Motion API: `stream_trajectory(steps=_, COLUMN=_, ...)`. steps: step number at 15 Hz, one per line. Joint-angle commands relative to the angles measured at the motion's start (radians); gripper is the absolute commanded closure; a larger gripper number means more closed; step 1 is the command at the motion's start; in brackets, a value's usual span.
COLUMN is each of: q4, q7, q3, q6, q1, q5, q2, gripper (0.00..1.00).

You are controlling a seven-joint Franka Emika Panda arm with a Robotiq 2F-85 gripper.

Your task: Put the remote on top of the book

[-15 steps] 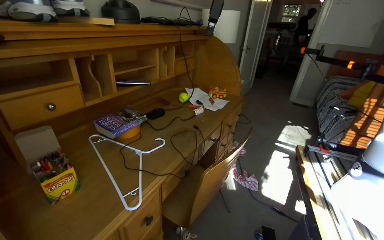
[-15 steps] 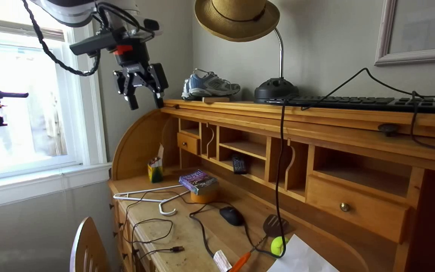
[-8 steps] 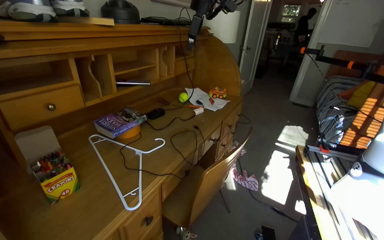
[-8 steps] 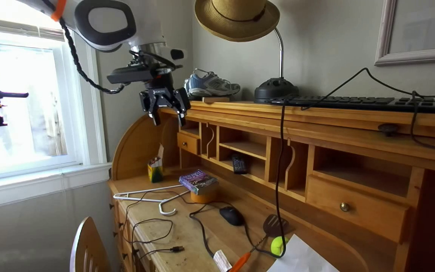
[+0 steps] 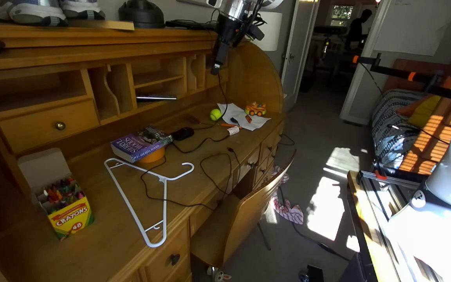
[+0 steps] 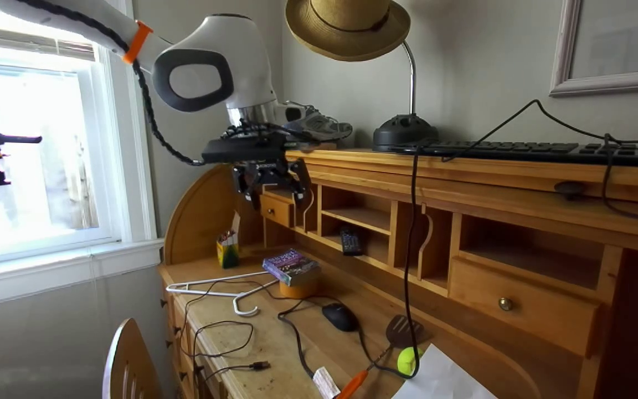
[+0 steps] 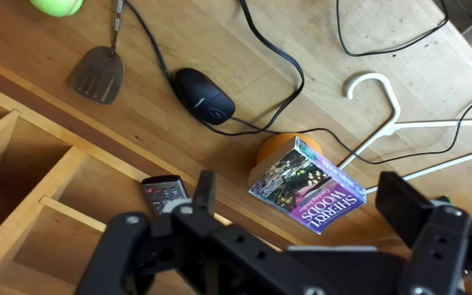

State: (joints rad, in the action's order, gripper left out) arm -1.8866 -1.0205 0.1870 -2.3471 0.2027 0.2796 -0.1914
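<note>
A: What is found in an exterior view?

B: The desk (image 5: 104, 254) is seen from one end. The crayon box (image 5: 71, 219) is placed toward the rear corner at the near end. The hanger (image 5: 165, 211) is laid flat, with one corner near the front edge, where the chair (image 5: 245, 221) is positioned. The book (image 5: 143, 143) is supported by an orange round object (image 5: 153, 156) toward the rear edge. The remote (image 5: 156, 98) is seen edge-on in a cubby (image 5: 159, 88) above the rear edge.

A: How is the gripper set?

B: In an exterior view, the gripper (image 6: 278, 200) is held well above the desk, its fingers (image 6: 299, 197) spread apart. The remote is located in the cubby, with one end extended past the shelf's front edge. The mouse (image 6: 340, 317) is placed between the book and the spatula (image 6: 405, 331). The tennis ball (image 6: 407, 361) is located beside the spatula, near the paper (image 6: 441, 377).

A: What is shown in the wrist view?

B: A wide gap between the fingers is confirmed. Within that gap the book is framed, cover upward. The remote, keys facing the camera, is partly hidden by the gripper.
</note>
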Motion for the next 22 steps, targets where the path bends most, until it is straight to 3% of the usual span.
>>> stream_trajectory(steps=1, q4=0.108, q7=-0.187, q3=-0.057, q6=0.01, q1=0.089, q5=0.139, q2=-0.114, gripper=0.0)
stream_trajectory(steps=4, q4=0.196, q7=-0.26, q3=-0.092, q6=-0.002, q1=0.144, q5=0.201, q2=-0.204, gripper=0.0)
stream_trajectory(steps=8, q4=0.307, q7=-0.248, q3=-0.136, q6=-0.011, q1=0.201, q5=0.261, q2=-0.309, gripper=0.0)
stream_trajectory(steps=9, q4=0.234, q7=-0.233, q3=-0.125, q6=-0.002, q1=0.185, q5=0.204, q2=-0.244, gripper=0.0)
stream_trajectory(steps=16, q4=0.298, q7=-0.232, q3=-0.145, q6=-0.004, q1=0.207, q5=0.225, q2=-0.299, gripper=0.0)
stream_trajectory(steps=22, q4=0.301, q7=-0.231, q3=-0.192, q6=-0.096, q1=0.205, q5=0.262, q2=-0.376, gripper=0.0)
